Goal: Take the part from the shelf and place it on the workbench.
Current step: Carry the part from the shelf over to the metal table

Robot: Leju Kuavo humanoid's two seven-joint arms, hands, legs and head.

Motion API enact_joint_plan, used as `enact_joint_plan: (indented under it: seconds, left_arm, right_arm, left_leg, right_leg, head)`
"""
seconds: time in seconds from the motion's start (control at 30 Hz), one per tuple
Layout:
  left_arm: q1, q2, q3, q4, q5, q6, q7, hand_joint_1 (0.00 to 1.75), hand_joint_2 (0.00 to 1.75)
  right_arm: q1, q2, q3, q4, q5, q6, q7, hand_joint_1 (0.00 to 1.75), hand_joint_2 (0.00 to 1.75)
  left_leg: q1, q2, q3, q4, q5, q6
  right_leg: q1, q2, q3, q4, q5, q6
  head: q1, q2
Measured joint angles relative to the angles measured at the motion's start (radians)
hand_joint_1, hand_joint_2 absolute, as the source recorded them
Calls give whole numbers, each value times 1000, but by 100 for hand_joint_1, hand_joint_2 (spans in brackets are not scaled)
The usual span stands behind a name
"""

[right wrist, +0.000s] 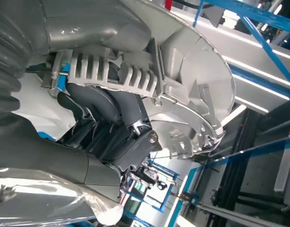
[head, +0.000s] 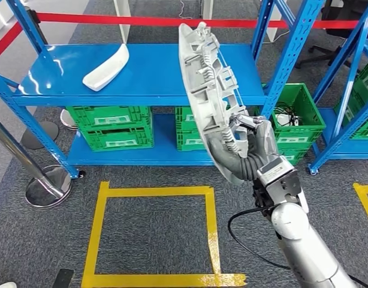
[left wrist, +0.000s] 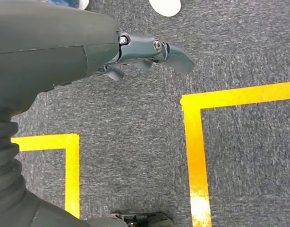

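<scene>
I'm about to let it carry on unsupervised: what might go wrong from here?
The right robot hand grips the long grey part near its lower end, so it may tilt or slip. Its raised top is close to the blue shelf and upright and could clip them when turning.

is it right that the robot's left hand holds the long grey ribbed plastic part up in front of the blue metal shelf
Not quite: the right hand holds the long grey ribbed plastic part, as the head view shows. The left hand hangs over grey carpet, holding nothing. The part is indeed up in front of the blue metal shelf.
</scene>
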Motion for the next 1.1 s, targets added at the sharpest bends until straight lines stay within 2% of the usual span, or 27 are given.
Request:
enact_joint_plan:
  seconds: [0.03, 0.1, 0.13, 0.17, 0.2, 0.27, 0.3, 0.33, 0.37, 0.43, 0.5, 0.53, 0.6, 0.67, 0.7, 0.77, 0.8, 0.83, 0.87, 0.9, 0.93, 0.97, 1.03, 1.1]
  left_arm:
    - [0, 0, 0, 0, 1, 0, -3, 0, 175]
    - [1, 1, 0, 0, 2, -1, -7, 0, 175]
    - [1, 1, 0, 0, 2, -1, -7, 0, 175]
    - [1, 1, 0, 0, 2, -1, -7, 0, 175]
    - [1, 2, 0, 0, 3, -1, -7, 0, 175]
    - [1, 4, 0, 0, 3, -2, -6, 0, 175]
    - [2, 5, 0, 0, 3, -2, -5, 0, 175]
    - [2, 5, 0, 0, 2, -3, -4, 0, 175]
    - [2, 5, 0, 0, 2, -3, -3, 0, 175]
    - [1, 5, 0, 0, 0, -3, -1, 0, 175]
    - [0, 6, 0, 0, 0, -3, 0, 0, 175]
    - [0, 6, 0, 0, -1, -3, 0, 0, 175]
    - [-1, 7, 0, 0, -2, -3, 2, 0, 175]
    - [-2, 7, 0, 0, -2, -3, 2, 0, 175]
    - [-3, 6, 0, 0, -3, -3, 2, 0, 175]
    - [-3, 5, 0, 0, -3, -3, 3, 0, 175]
    - [-3, 5, 0, 0, -3, -3, 3, 0, 175]
    - [-3, 4, 0, 0, -3, -3, 3, 0, 175]
    - [-3, 4, 0, 0, -3, -3, 4, 0, 175]
    - [-4, 3, 0, 0, -3, -3, 4, 0, 175]
    - [-4, 3, 0, 0, -3, -3, 4, 0, 175]
    - [-4, 2, 0, 0, -4, -3, 4, 0, 175]
    - [-4, 2, 0, 0, -5, -3, 5, 0, 175]
    - [-5, 3, 0, 0, -6, -3, 6, 0, 175]
  right_arm:
    - [0, -1, -1, 0, 0, 0, 0, 175, 175]
    - [0, -3, -5, 0, 1, 0, 0, 175, 175]
    - [0, -4, -7, 0, 3, 0, 1, 175, 175]
    - [-1, -5, -9, 0, 7, -1, 1, 175, 175]
    - [-1, -5, -11, 0, 11, -2, 2, 175, 175]
    - [-1, -5, -15, 0, 18, -4, 4, 175, 175]
    - [-1, -6, -16, 0, 20, -5, 6, 175, 175]
    - [-1, -6, -17, 0, 20, -6, 7, 175, 175]
    - [-1, -6, -17, 0, 20, -7, 8, 175, 175]
    - [-1, -6, -17, 0, 21, -7, 9, 175, 175]
    - [-2, -6, -17, 0, 21, -8, 10, 175, 175]
    - [-2, -6, -17, 0, 21, -8, 10, 175, 175]
    - [-3, -6, -17, 0, 21, -9, 10, 175, 175]
    - [-4, -6, -19, 0, 23, -9, 11, 175, 175]
    - [-4, -6, -19, 0, 23, -9, 10, 175, 175]
    - [-4, -6, -20, 0, 24, -9, 10, 175, 175]
    - [-3, -6, -20, 0, 24, -9, 10, 175, 175]
    - [-2, -6, -20, 1, 24, -9, 11, 175, 175]
    - [-1, -7, -20, 2, 24, -9, 11, 175, 175]
    - [-1, -7, -20, 2, 24, -9, 11, 175, 175]
    - [-2, -8, -21, 2, 25, -9, 11, 175, 175]
    - [-3, -8, -22, 2, 25, -9, 11, 175, 175]
    - [-8, -9, -23, 2, 28, -10, 10, 175, 175]
    - [-11, -9, -23, 2, 29, -10, 10, 175, 175]
  left_leg:
    - [-1, 0, -4, 3, 4, -6]
    - [-2, -1, -9, 6, 11, -17]
    - [-1, -2, -13, 12, 5, -23]
    - [0, -2, -22, 34, -13, -29]
    - [1, -3, -39, 78, -45, -35]
    - [4, -3, -87, 212, -124, -45]
    - [5, -3, -105, 271, -148, -47]
    - [6, -3, -110, 298, -151, -48]
    - [7, -3, -97, 285, -135, -47]
    - [7, -6, -30, 164, -72, -40]
    - [5, -12, 29, 49, -38, -30]
    - [3, -15, 40, 24, -37, -26]
    - [2, -14, 42, 13, -42, -16]
    - [7, -11, 42, 3, -42, -4]
    - [9, -9, 42, -1, -40, 1]
    - [9, -6, 40, -2, -39, 6]
    - [9, -5, 40, -1, -39, 7]
    - [8, -5, 40, 0, -39, 7]
    - [7, -5, 40, 1, -40, 8]
    - [7, -4, 41, 2, -40, 7]
    - [7, -4, 41, 3, -42, 6]
    - [4, -4, 40, 5, -43, 4]
    - [-1, -1, 32, 12, -45, -3]
    - [-3, 4, 24, 18, -43, -10]
  right_leg:
    - [2, 1, 10, -18, -3, -6]
    - [1, 3, 5, -18, 3, -21]
    - [0, 2, 1, -19, 8, -30]
    - [-2, 1, -2, -20, 13, -38]
    - [-3, 1, -5, -21, 17, -45]
    - [-3, 0, -11, -20, 23, -51]
    - [-3, 0, -14, -19, 25, -51]
    - [-2, 1, -17, -19, 27, -50]
    - [-2, 1, -18, -18, 27, -50]
    - [-2, 4, -19, -15, 27, -48]
    - [0, 6, -23, -14, 28, -40]
    - [1, 8, -26, -14, 30, -35]
    - [1, 9, -32, -13, 32, -23]
    - [1, 9, -50, 8, 13, -12]
    - [1, 8, -70, 48, -11, -8]
    - [0, 7, -135, 182, -72, -3]
    - [0, 7, -168, 249, -93, 0]
    - [0, 7, -187, 284, -95, 1]
    - [0, 7, -188, 281, -77, 1]
    - [0, 6, -173, 242, -45, -1]
    - [1, 1, -142, 171, -4, -4]
    - [3, -7, -110, 103, 25, -8]
    - [6, -17, -69, 12, 49, -16]
    - [6, -12, -68, 2, 44, -23]
  head:
    - [0, 0]
    - [0, 0]
    - [-1, 0]
    - [-2, 0]
    - [-3, 0]
    - [-4, 0]
    - [-4, 0]
    - [-4, 0]
    - [-4, 0]
    - [-4, 0]
    - [-4, 0]
    - [-3, 0]
    - [-3, 0]
    - [-2, 0]
    - [-1, 0]
    - [0, 0]
    - [0, 0]
    - [-1, 0]
    - [0, 0]
    - [0, 0]
    - [0, 0]
    - [0, 0]
    - [-2, 0]
    - [-3, 0]
